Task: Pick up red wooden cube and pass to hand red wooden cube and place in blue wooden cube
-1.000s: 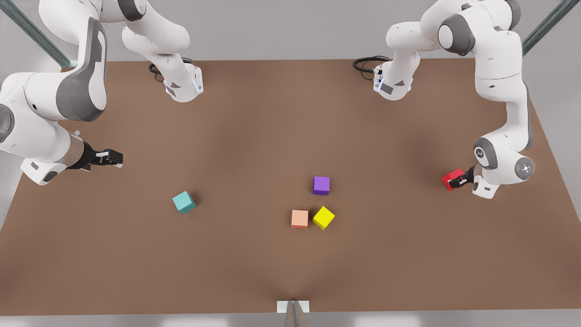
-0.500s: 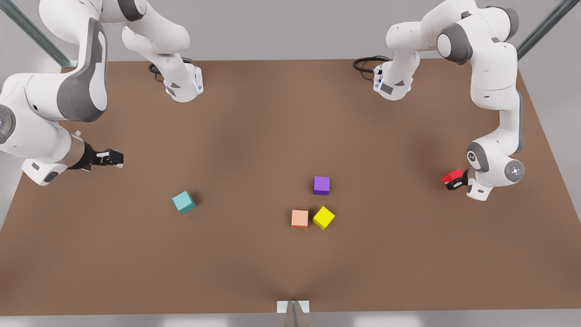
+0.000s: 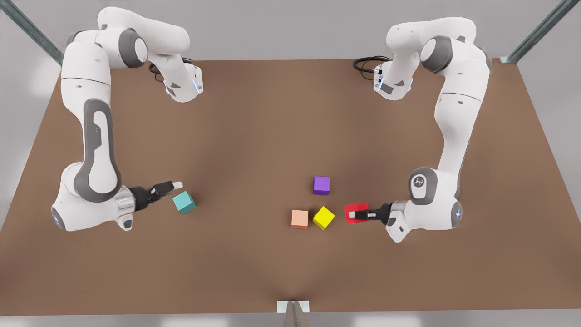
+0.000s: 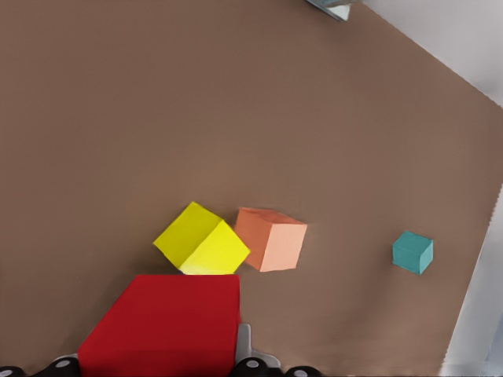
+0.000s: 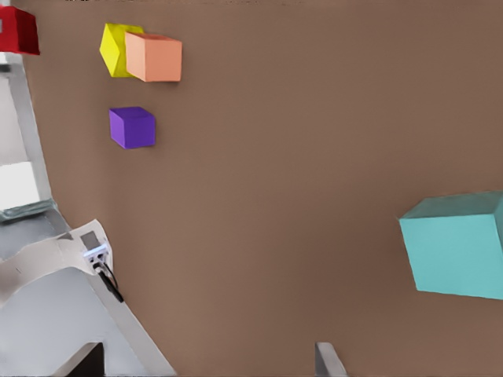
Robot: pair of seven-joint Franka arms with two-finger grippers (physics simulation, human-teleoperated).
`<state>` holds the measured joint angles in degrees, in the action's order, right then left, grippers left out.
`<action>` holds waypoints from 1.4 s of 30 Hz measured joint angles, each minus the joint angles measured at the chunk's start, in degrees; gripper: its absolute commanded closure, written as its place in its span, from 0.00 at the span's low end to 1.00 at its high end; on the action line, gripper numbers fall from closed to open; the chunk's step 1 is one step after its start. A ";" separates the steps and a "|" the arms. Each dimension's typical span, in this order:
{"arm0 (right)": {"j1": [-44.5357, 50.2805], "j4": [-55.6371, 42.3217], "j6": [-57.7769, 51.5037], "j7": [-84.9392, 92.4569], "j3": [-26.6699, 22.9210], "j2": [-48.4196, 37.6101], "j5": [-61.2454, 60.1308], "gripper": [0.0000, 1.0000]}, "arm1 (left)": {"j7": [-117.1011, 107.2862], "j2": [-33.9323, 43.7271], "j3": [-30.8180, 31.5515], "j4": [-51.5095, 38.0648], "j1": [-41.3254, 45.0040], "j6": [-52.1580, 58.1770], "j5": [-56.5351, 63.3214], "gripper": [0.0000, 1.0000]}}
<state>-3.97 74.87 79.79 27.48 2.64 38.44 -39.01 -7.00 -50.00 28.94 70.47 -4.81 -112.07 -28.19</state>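
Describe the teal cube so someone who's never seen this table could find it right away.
On the brown table, look toward the front view's left, where the right end effector hovers open. The blue wooden cube sits alone just beside its fingertips, far from the other cubes, and is the only teal one.

blue wooden cube (image 3: 184, 202) front view's left | red wooden cube (image 3: 355, 212) right, beside yellow cube (image 3: 323, 217)

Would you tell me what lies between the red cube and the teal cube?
In the front view, the yellow cube and salmon-orange cube lie between the red wooden cube and teal wooden cube.
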 measured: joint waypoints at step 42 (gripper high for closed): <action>14.42 19.47 32.83 116.31 7.06 0.62 -62.31 0.00 | 17.88 -15.50 14.87 -9.17 6.57 -8.23 -21.63 0.34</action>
<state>10.44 94.34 112.62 143.79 9.69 39.05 -101.33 10.88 -65.49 43.81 61.29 1.77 -120.30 -49.82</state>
